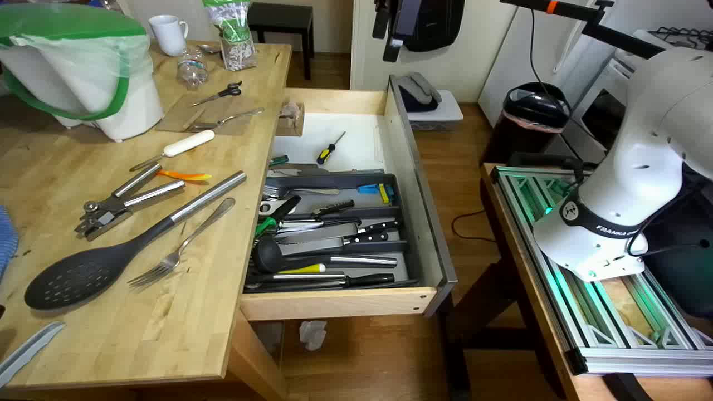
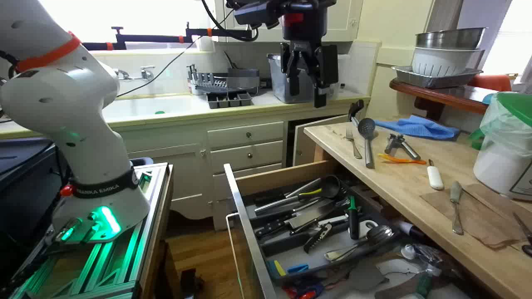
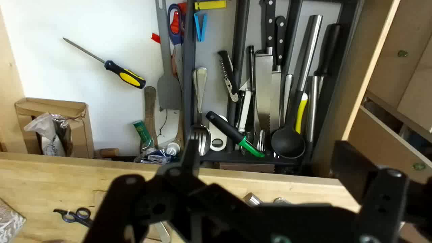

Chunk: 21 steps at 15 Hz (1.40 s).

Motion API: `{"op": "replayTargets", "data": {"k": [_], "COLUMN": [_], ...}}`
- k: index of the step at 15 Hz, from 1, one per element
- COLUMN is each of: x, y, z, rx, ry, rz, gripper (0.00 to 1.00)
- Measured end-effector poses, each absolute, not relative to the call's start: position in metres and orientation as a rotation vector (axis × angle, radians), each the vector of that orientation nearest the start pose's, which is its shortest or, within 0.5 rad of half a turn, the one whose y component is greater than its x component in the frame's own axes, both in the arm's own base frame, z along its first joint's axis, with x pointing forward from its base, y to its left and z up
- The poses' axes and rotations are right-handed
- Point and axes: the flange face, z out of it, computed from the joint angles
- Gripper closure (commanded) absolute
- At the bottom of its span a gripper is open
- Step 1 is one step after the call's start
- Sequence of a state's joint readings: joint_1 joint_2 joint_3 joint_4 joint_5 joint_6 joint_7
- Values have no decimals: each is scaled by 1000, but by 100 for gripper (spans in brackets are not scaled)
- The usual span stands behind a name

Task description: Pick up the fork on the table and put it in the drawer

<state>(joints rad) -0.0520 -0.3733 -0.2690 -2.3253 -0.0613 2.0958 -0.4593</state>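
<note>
The small silvery fork (image 1: 174, 257) lies on the light-wood table (image 1: 184, 345), beside the big black slotted spoon (image 1: 78, 278). It also shows in an exterior view (image 2: 353, 144). In the wrist view only its handle end (image 3: 280, 200) shows; my gripper hides the rest. The drawer (image 1: 340, 303) stands pulled out beside the table, its dark divider tray (image 3: 243, 157) full of utensils, other forks among them. My gripper (image 2: 306, 92) is open and empty, high above the drawer and apart from the fork. In the wrist view its fingers (image 3: 266, 146) are wide apart.
A can opener (image 1: 106, 214), an orange tool (image 1: 186, 176), a white-handled knife (image 1: 189, 143) and scissors (image 1: 225, 91) lie on the table. A white bucket with a green lid (image 1: 83, 72) stands behind them. A screwdriver (image 3: 123, 74) lies in the drawer.
</note>
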Motion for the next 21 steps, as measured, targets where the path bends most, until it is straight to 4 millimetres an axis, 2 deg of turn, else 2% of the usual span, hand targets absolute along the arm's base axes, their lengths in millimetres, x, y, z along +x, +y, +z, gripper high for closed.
{"op": "replayTargets", "data": {"k": [10, 12, 15, 21], "x": [427, 433, 456, 529], "y": [-152, -146, -125, -80], "z": [491, 491, 485, 464], "rx": [-3123, -3068, -2973, -2776], "ry": [-281, -393, -583, -1029], "rz": [-223, -291, -432, -565], "gripper": [0, 0, 0, 0]}}
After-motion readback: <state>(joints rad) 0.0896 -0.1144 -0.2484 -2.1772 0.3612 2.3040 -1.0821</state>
